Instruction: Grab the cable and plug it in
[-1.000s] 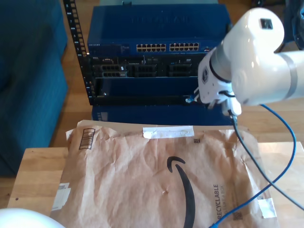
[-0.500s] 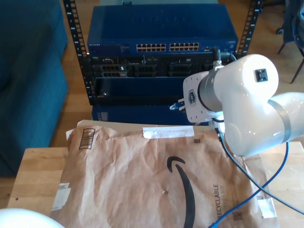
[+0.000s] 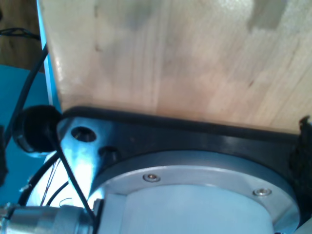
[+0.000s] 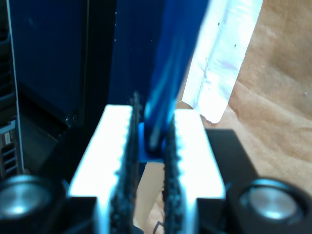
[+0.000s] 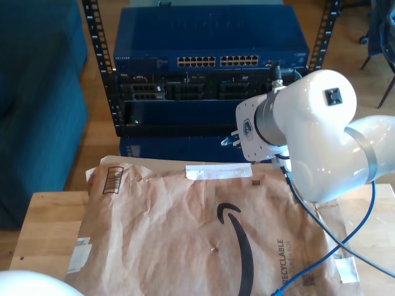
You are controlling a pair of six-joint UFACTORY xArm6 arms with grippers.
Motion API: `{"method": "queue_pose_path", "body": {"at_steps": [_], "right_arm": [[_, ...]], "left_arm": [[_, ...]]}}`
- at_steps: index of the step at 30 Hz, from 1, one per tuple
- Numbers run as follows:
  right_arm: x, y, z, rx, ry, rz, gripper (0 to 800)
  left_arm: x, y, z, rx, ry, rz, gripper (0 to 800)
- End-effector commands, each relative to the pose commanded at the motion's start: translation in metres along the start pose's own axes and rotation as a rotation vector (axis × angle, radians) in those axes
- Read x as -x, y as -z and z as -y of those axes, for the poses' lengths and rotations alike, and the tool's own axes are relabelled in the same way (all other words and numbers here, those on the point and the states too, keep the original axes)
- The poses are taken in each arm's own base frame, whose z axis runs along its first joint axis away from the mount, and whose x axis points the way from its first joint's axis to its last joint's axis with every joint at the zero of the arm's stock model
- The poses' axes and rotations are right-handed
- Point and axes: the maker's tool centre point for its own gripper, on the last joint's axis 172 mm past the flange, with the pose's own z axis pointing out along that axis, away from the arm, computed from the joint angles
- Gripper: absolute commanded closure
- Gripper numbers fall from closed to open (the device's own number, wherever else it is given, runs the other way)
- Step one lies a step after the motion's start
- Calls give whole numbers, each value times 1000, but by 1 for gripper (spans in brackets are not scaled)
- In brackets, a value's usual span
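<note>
The exterior view looks down from above the worktop (image 5: 49, 216) toward the rack (image 5: 203, 61). The second wrist view looks closely along its fingers (image 4: 187, 146) at the rack and paper bag (image 5: 185, 234), both shared with the exterior view.

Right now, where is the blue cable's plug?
Pinched in my second gripper, the cable plug hangs before the rack, above the paper mailer.

A: Second wrist view, claw status?
B: My second claw (image 4: 150, 141) is clamped on the cable (image 4: 163, 92), blurred blue between its ridged pads (image 4: 124, 146).
A: Background?
B: Dark blue rack panel (image 4: 53, 53); brown paper mailer (image 4: 273, 97) with white tape strip (image 4: 219, 63).
</note>
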Motion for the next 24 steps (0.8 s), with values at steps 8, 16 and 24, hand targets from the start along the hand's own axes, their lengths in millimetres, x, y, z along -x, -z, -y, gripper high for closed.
{"method": "queue_pose_path", "body": {"at_steps": [8, 16, 24], "right_arm": [[7, 8, 26, -163, -27, 38, 800], [10, 25, 48, -352, -58, 80, 800], [3, 42, 38, -514, -83, 104, 800]], "left_arm": [[0, 0, 0, 0, 0, 2, 0], [0, 0, 0, 0, 0, 2, 0], [0, 0, 0, 0, 0, 2, 0]]}}
